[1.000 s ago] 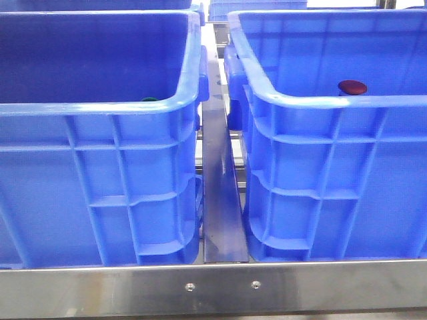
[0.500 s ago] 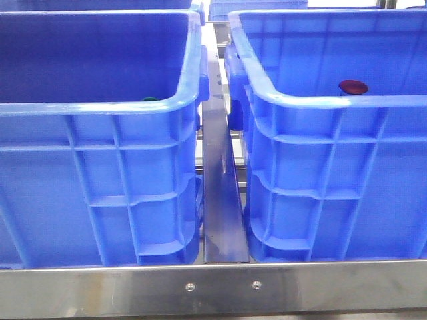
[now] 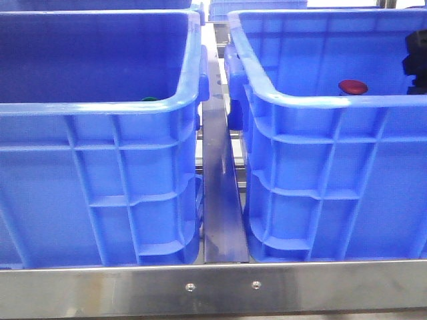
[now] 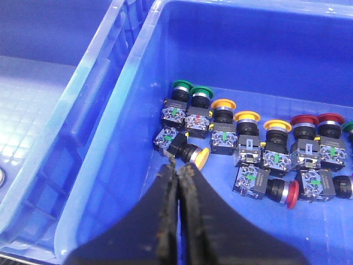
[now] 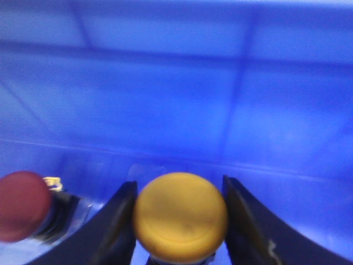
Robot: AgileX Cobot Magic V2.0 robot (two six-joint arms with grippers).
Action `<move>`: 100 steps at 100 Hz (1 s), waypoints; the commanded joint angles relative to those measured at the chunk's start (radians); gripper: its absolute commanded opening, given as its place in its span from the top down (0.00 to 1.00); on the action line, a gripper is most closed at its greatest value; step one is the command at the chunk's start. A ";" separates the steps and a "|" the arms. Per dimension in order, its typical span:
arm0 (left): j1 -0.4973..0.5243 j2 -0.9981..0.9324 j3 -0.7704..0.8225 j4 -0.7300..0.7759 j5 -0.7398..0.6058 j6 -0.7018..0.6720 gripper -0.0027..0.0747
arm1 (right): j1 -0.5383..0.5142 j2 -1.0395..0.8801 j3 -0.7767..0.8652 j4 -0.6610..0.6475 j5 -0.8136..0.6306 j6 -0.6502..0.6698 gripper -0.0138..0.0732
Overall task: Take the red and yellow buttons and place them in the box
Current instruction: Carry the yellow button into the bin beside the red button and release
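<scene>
Newly arrived since half a second ago: a black arm part (image 3: 417, 57) at the right edge of the front view, inside the right-hand crate; the rest of that view is unchanged.

Item 1. Right blue crate (image 3: 333, 100): deep, ribbed walls, thick rolled rim. A dark red button cap (image 3: 352, 87) shows just above its near rim, to the left of the black arm part.

Item 2. Left blue crate (image 3: 100, 107): same make, standing beside the first with a steel rail (image 3: 219, 187) between them. A sliver of a green cap (image 3: 148, 99) peeps over its near rim.

Item 3. Right claw (image 5: 179, 221): two dark fingers (image 5: 113, 226) set either side of a yellow button cap (image 5: 180, 217), gripping it, against a blurred blue crate wall (image 5: 176, 83). A red button (image 5: 23, 205) sits just beside the left finger, on a black and metal body.

Item 4. Left claw (image 4: 177, 182): fingers pressed together, closed on nothing, tips just short of a toppled yellow push-button (image 4: 194, 155) lying on its side.

Item 5. Push-button stock, left wrist view, on the floor of a blue crate (image 4: 127, 72): a row with green caps (image 4: 190, 88), then yellow caps (image 4: 246, 116), then red caps (image 4: 317, 119); a second red one (image 4: 287, 192) lies on its side in front of the row.

Item 6. Steel front edge of the tabletop (image 3: 213, 287), two screws.
</scene>
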 commanded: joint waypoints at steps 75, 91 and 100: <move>0.004 0.003 -0.024 0.009 -0.059 0.000 0.99 | -0.004 0.107 -0.129 0.127 0.012 -0.077 0.71; 0.004 0.003 -0.024 0.009 -0.059 0.000 0.99 | -0.004 0.107 -0.089 0.127 0.011 -0.066 0.71; 0.004 0.003 -0.024 0.009 -0.059 0.000 0.99 | -0.004 0.107 -0.060 0.127 0.011 -0.065 0.71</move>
